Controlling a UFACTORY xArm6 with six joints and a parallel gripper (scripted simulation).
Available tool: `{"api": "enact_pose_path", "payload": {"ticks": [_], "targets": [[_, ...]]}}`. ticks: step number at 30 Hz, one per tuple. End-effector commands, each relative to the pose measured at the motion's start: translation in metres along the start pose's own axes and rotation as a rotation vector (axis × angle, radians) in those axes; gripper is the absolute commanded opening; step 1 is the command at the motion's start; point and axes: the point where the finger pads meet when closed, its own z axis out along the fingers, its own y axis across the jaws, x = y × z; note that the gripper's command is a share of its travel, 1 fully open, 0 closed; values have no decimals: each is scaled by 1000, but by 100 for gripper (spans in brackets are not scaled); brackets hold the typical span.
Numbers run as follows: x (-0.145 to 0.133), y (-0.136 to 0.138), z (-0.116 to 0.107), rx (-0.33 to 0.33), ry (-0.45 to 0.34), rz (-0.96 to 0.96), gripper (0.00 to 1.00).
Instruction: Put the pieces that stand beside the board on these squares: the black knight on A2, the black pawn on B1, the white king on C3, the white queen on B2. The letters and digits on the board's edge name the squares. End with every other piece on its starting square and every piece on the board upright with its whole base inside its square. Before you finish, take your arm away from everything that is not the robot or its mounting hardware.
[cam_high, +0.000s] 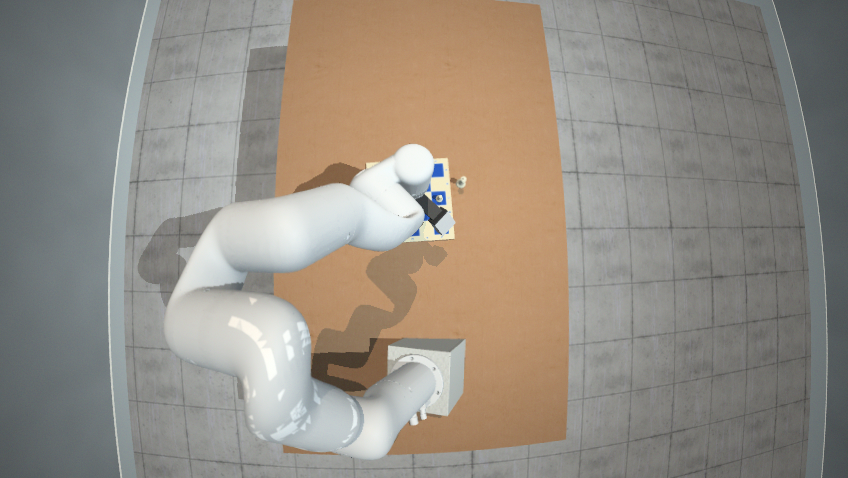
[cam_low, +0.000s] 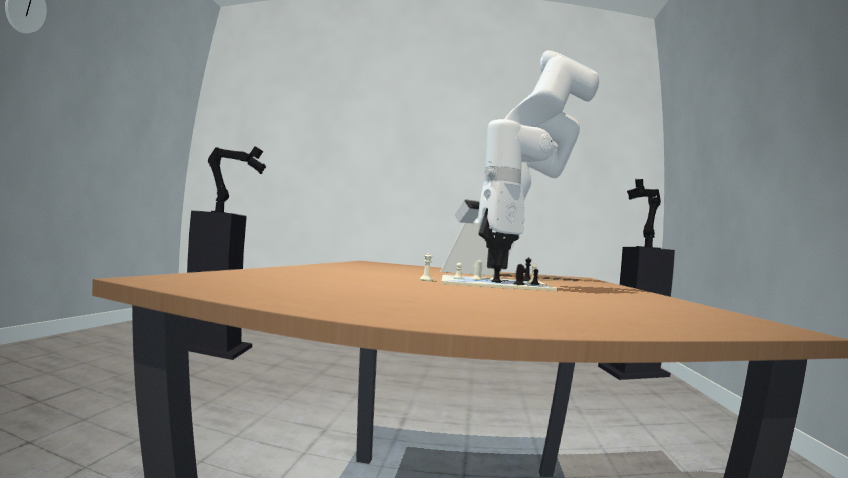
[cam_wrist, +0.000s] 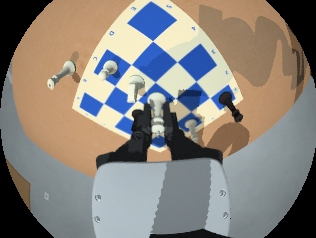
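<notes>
The arm (cam_high: 285, 228) (cam_low: 504, 142) looks like smooth, glossy white plastic, the tabletop (cam_high: 415, 106) (cam_low: 415, 308) (cam_wrist: 40, 110) like matt, finely grained wood, and the floor (cam_high: 682, 207) (cam_low: 285, 403) like rough, dull stone under plain matt walls (cam_high: 53, 178) (cam_low: 356, 118).

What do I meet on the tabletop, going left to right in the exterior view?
Tall white chess piece → white pawn → white knight → robot's hand → bunch of mostly black chess pieces.
</notes>
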Motion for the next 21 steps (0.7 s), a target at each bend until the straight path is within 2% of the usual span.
{"api": "enact_pose_path", "payload": {"ticks": [1,12,13,15,16,18,19,21], "targets": [[-1,-1,-1,3,-2,-1,0],[-1,-1,-1,3,-2,-1,0],[-1,-1,-1,3,-2,-1,8],[-1,-1,-1,3,-2,-1,8],[-1,-1,-1,3,-2,-1,17],[-1,-1,-1,3,-2,-1,17],[-1,-1,-1,3,-2,-1,25],[-1,-1,-1,3,-2,-1,25]]}}
